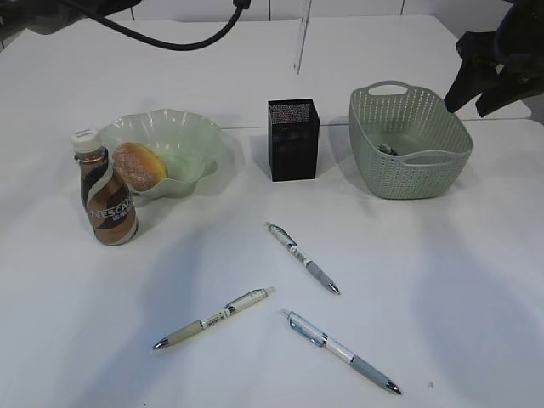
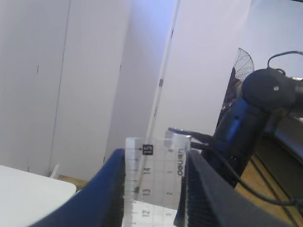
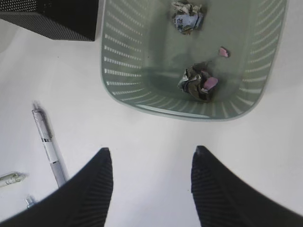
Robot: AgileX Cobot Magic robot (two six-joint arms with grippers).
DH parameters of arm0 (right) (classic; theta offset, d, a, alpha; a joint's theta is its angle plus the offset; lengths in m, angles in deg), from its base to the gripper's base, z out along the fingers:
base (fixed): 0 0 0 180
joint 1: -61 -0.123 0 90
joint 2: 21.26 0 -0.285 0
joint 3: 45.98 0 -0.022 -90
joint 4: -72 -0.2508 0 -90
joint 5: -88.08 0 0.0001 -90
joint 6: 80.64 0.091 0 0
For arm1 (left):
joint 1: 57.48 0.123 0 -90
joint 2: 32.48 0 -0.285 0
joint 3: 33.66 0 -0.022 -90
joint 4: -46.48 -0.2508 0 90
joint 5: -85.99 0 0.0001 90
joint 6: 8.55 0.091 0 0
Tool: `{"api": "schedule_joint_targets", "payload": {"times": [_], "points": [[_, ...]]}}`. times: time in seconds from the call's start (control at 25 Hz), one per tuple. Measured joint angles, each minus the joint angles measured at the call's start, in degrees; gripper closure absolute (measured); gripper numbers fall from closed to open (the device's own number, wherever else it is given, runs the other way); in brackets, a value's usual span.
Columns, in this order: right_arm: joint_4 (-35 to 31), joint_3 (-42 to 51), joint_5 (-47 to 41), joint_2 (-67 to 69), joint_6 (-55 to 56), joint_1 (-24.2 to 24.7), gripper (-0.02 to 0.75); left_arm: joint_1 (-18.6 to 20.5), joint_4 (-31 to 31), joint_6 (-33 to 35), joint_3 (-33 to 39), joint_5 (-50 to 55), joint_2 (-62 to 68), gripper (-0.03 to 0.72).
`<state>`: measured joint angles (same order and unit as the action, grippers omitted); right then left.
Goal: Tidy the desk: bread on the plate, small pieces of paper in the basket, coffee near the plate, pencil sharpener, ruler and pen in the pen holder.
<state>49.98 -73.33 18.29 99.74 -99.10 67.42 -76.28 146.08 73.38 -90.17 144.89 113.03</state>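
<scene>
My left gripper (image 2: 154, 158) is shut on the clear ruler (image 2: 156, 175), held up off the desk and facing the room wall. Over the desk (image 1: 442, 280) just in front of the basket (image 3: 189, 111), my right gripper (image 3: 152, 150) hangs open and empty. Crumpled small pieces of paper (image 3: 188, 16) lie in the basket (image 1: 408, 140). The bread (image 1: 140, 166) rests in the wavy plate (image 1: 183, 136), with the coffee (image 1: 109, 200) upright right beside it. The black pen holder (image 1: 293, 138) stands mid-desk. Three pens lie in front: one (image 1: 302, 257), another (image 1: 214, 319), a third (image 1: 340, 350). The pencil sharpener is out of view.
The right arm's dark gripper (image 1: 476, 93) hovers at the far right above and in front of the basket. A black cable (image 1: 170, 38) from the left arm crosses the top left. A pen (image 3: 47, 142) lies left of my right fingers, and the pen holder (image 3: 52, 16) sits left of the basket.
</scene>
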Motion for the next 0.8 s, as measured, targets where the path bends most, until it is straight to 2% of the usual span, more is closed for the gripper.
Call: {"api": "schedule_joint_targets", "payload": {"times": [0.32,0.8], "points": [[0.0,0.0,0.0,0.0,-0.1,0.0,0.312,1.6,0.7,3.2,0.0,-1.3,2.3,0.447],[0.0,0.0,0.0,0.0,-0.1,0.0,0.312,2.0,1.2,3.8,0.0,-8.5,4.1,0.447]]}}
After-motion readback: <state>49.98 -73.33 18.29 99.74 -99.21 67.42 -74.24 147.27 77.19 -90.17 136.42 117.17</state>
